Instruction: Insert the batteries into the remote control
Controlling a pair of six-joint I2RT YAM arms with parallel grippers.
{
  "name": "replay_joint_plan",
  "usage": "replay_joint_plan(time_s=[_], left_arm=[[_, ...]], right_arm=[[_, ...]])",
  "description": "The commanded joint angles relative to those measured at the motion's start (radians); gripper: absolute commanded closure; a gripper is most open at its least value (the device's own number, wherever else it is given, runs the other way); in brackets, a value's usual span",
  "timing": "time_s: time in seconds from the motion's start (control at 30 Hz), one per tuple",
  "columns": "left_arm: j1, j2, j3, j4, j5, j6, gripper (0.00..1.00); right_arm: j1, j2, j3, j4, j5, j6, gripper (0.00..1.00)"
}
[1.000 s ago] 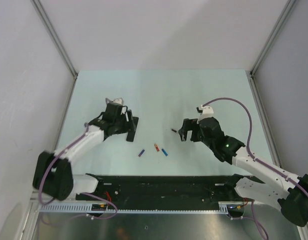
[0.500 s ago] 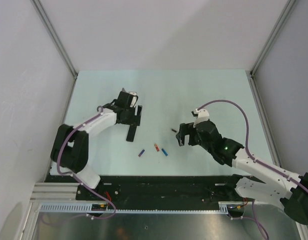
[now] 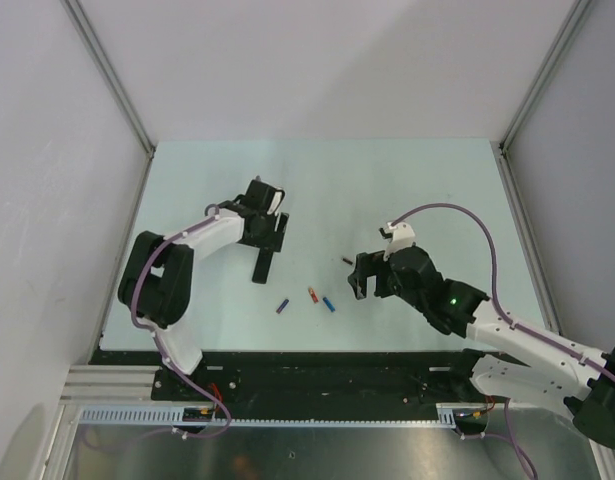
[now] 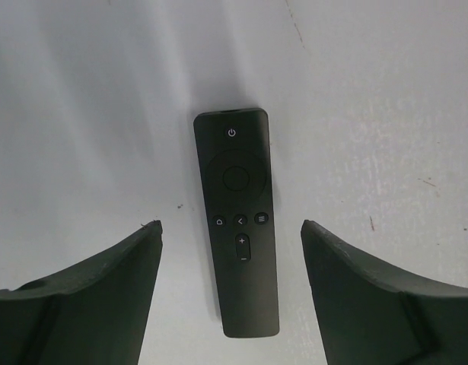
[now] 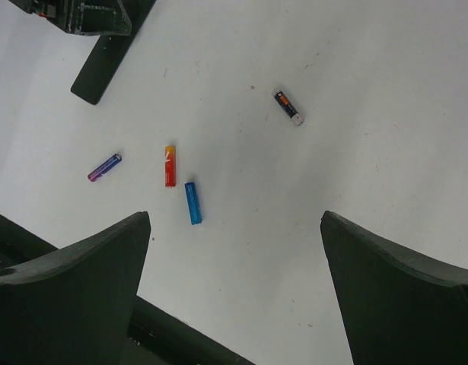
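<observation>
The left gripper (image 3: 271,232) hung wide open and empty over the remote control (image 4: 236,224), which lay buttons-up left of the middle of the bench (image 3: 437,180). The right gripper (image 5: 235,220), equally spread and holding nothing, hovered to the right of the purple-blue battery (image 5: 104,167), red-orange battery (image 5: 170,166) and bright blue battery (image 5: 193,202) toward the near edge, with the dark battery (image 5: 288,106) apart, farther back. All four lay loose, so loading had seemingly not begun.

White arm links (image 3: 205,233), black joints (image 3: 152,285), looping purple cables (image 3: 449,207), green light (image 3: 453,298) on right arm, dark curved gripper fingers (image 4: 89,296).
</observation>
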Motion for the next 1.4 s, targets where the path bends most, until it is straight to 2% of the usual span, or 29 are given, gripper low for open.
replay_joint_plan(time_s=[0.0, 0.2, 0.37, 0.73, 0.97, 1.07, 1.1, 1.2, 1.3, 1.37], left_arm=[[-0.003, 0.041, 0.029, -0.002, 0.0, 0.026, 0.23], [-0.002, 0.064, 0.027, -0.002, -0.002, 0.029, 0.27], [-0.002, 0.1, 0.033, -0.002, 0.003, 0.026, 0.34], [-0.002, 0.127, 0.018, -0.002, -0.005, 0.027, 0.37], [0.001, 0.13, 0.001, -0.002, 0.032, 0.026, 0.55], [0.004, 0.104, 0.003, -0.002, 0.043, 0.013, 0.7], [0.004, 0.072, 0.004, -0.002, 0.056, 0.007, 0.78], [0.006, -0.001, 0.015, -0.002, 0.091, -0.028, 0.91], [0.0, -0.118, 0.05, 0.003, 0.15, -0.066, 1.0], [-0.003, -0.212, 0.065, 0.029, 0.22, -0.106, 1.0]], right_arm=[[0.006, -0.025, 0.019, 0.003, 0.006, 0.02, 0.01], [0.006, -0.039, 0.021, -0.001, 0.011, 0.026, 0.01], [0.006, -0.041, 0.022, -0.001, 0.011, 0.026, 0.02], [0.006, -0.076, 0.025, -0.027, 0.04, 0.021, 0.02], [0.007, -0.097, 0.03, -0.05, 0.048, 0.026, 0.01], [0.006, -0.108, 0.031, -0.056, 0.048, 0.029, 0.02], [0.007, -0.11, 0.031, -0.056, 0.048, 0.03, 0.01], [0.007, -0.114, 0.039, -0.056, 0.046, 0.03, 0.02], [0.007, -0.108, 0.051, -0.052, 0.043, 0.026, 0.02], [0.009, -0.103, 0.056, -0.038, 0.037, 0.026, 0.02]])
